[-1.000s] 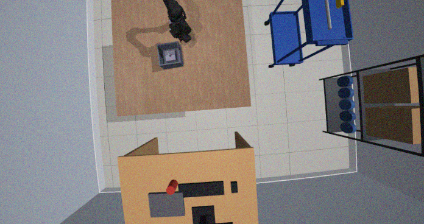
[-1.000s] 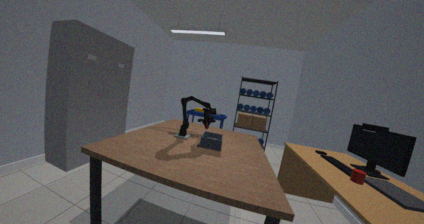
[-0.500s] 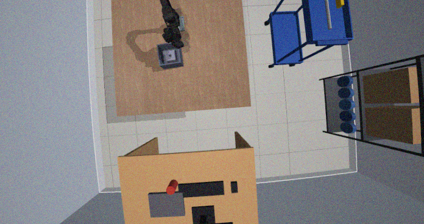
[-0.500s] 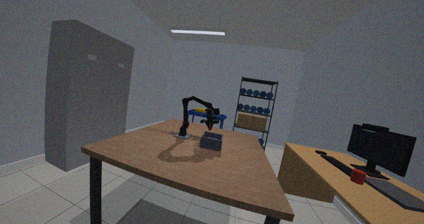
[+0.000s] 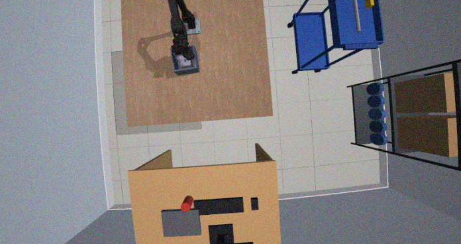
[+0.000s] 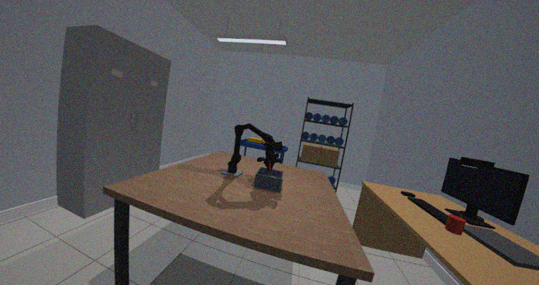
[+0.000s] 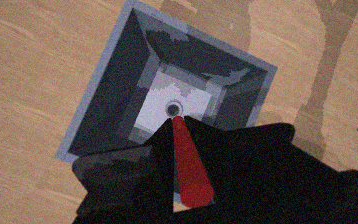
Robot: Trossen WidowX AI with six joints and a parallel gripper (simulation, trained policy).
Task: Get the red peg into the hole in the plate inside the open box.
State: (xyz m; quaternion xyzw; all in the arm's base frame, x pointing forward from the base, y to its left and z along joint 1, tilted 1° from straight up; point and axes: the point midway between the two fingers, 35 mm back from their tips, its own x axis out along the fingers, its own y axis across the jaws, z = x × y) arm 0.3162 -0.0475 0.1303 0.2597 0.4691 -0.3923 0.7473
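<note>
My gripper point(image 5: 188, 56) point(image 6: 270, 166) point(image 7: 178, 120) is shut on the red peg point(image 6: 270, 167) point(image 7: 190, 165) and holds it over the open box; fingers and arm hide the peg in the top view. The open grey-blue box point(image 5: 187, 72) point(image 6: 268, 183) point(image 7: 97, 80) stands on the table. Its light bottom plate point(image 7: 152, 117) has a round ringed hole point(image 7: 173, 109). In the wrist view the peg's far tip shows just below the hole, apart from it. Whether the tip is below the box rim I cannot tell.
The wooden table point(image 5: 232, 67) point(image 6: 217, 218) carries the box and the arm's light base plate point(image 5: 197, 26) point(image 6: 226, 173). The box walls rise around the bottom plate on all sides. A red cup point(image 6: 455, 224) stands on a separate desk, away from the arm.
</note>
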